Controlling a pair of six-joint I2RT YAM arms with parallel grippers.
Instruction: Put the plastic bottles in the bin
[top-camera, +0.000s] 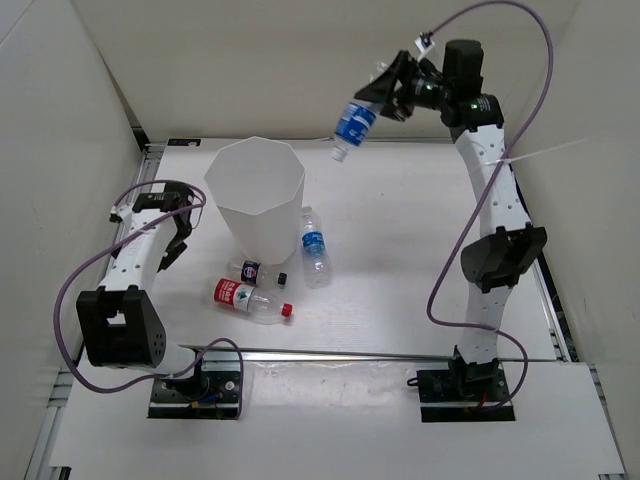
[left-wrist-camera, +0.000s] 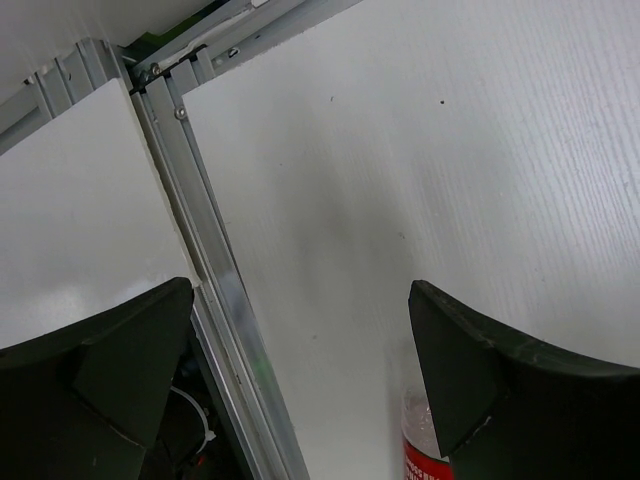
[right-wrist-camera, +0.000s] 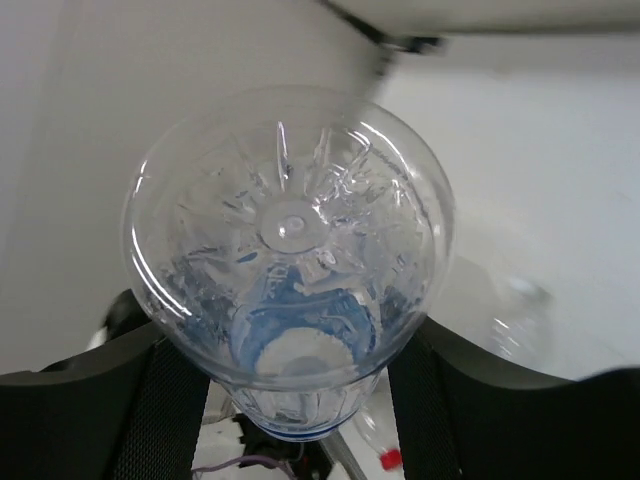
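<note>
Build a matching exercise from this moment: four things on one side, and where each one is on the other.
1. bin
2. red-capped bottle
3. black-capped bottle
4. right gripper

A. holds a blue-labelled bottle in the air
B. lies nearest the front edge of the table
C. stands upright
D. lies between bin and red-capped bottle

Pairs: 1-C, 2-B, 3-D, 4-A

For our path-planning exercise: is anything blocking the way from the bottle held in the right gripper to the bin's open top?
Nothing visible. The blue-labelled bottle in the right gripper hangs in open air beside the bin; the other bottles lie on the table below.
</note>
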